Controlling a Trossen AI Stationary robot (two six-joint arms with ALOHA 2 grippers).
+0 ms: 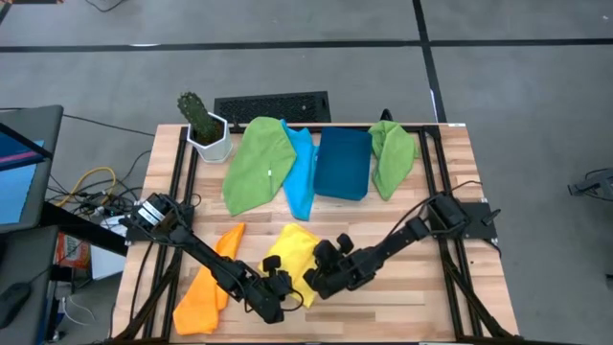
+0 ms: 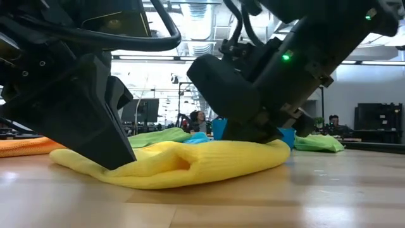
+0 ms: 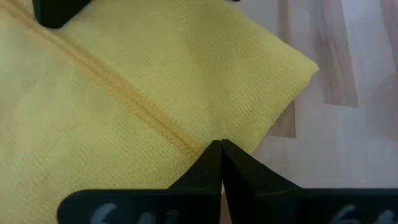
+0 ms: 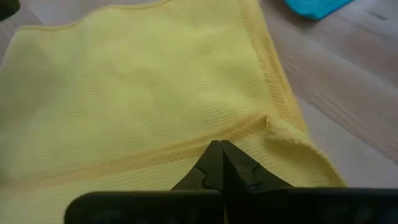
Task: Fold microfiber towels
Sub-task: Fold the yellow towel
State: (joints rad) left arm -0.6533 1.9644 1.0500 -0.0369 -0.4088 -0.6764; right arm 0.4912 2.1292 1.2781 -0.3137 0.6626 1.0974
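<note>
Five towels: two green [image 1: 259,163] [image 1: 392,156], one light blue [image 1: 302,171], one orange [image 1: 211,284], one yellow [image 1: 291,246]; one dark blue bin [image 1: 344,163].

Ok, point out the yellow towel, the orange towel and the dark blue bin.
yellow towel [image 1: 293,241]: high view, middle of the cloth.
orange towel [image 1: 203,299]: high view, its lower half.
dark blue bin [image 1: 343,163]: high view, its middle.

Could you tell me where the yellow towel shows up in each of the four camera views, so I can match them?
High view: yellow towel low in the middle, between both grippers.
Low view: yellow towel across the centre, on the table, under both arms.
Left wrist view: yellow towel fills most of the picture.
Right wrist view: yellow towel fills most of the picture.
Shared landmark: the towel's stitched hem, also seen from the right wrist.
</note>
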